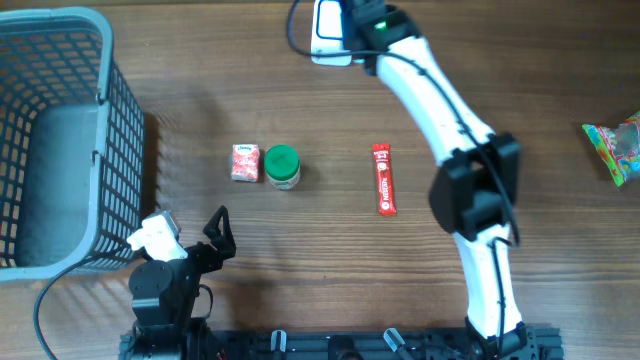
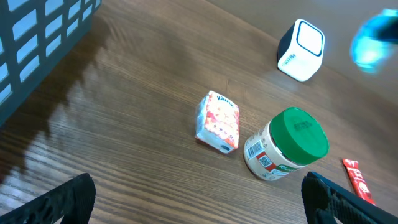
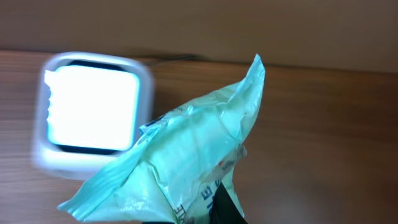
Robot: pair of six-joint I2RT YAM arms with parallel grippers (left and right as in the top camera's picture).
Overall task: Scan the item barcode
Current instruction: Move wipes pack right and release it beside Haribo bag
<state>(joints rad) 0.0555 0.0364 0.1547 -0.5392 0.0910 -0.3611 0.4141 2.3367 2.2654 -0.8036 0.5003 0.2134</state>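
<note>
A pale green plastic packet (image 3: 186, 162) is clamped between the right fingers (image 3: 227, 210), of which only a dark tip is seen at the lower edge of the wrist view. The packet is held up off the table (image 1: 330, 260), just in front of the lit window of the white scanner (image 3: 93, 112), at the far side of the table. Whether packet and scanner touch cannot be told.

The packet is judged to be light and soft. It looks like thin, crinkly film that will buckle under its own folds and may slide in a loose grip. Its glossy skin could throw glare across the printed code. Hold is best taken on a sealed edge or corner, so that the printed face is left uncovered and can be drawn flat towards the window. A hard squeeze on the middle is to be avoided, as the contents might be crushed.

The right arm (image 1: 440, 110) is stretched from its base at the near edge across the table, bent at the elbow, with the wrist brought over the scanner. The left arm (image 1: 165, 285) is folded close to its base beside the basket (image 1: 125, 140). The left fingers (image 2: 62, 199) are spread wide with nothing between them, aimed towards the tissue pack (image 2: 217, 121) and the jar (image 2: 286, 146).
</note>
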